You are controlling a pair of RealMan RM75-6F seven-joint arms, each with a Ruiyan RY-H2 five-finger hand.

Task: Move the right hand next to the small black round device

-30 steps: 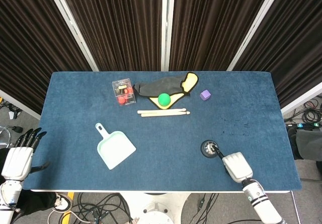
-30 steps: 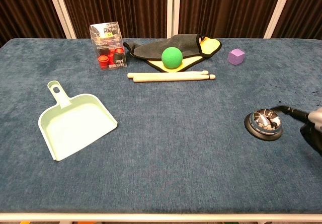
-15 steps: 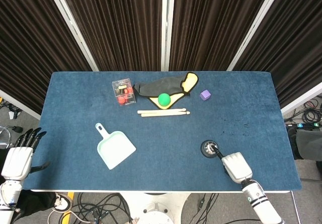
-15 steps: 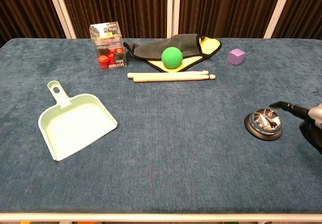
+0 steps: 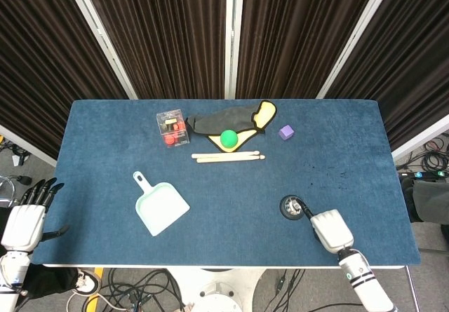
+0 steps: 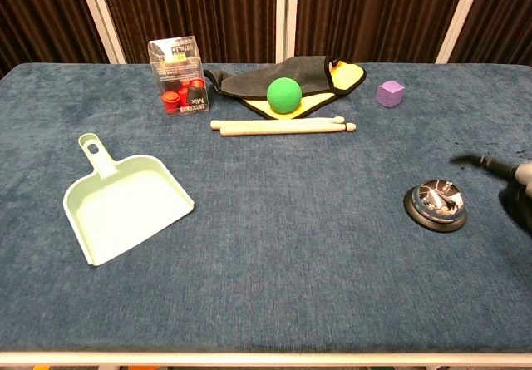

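The small black round device (image 5: 292,206) sits on the bench (image 5: 351,137) toward its near right quarter, at roughly 5 o'clock from the pair of wooden sticks (image 5: 228,157). The right hand (image 5: 330,229) lies at about 4 o'clock from the device, just beside it. Compared with a second ago, its dark fingertips (image 6: 478,161), which then reached over the device's top, have lifted off and drawn back toward 3 o'clock; in the chest view they now show clear of the shiny dome. The hand holds nothing; how far the fingers are spread cannot be told, most of it being out of frame or foreshortened. Judgement: the hand stands next to the device, so the task looks essentially met. The left hand (image 5: 27,217) rests off the bench's left edge, fingers extended, holding nothing.
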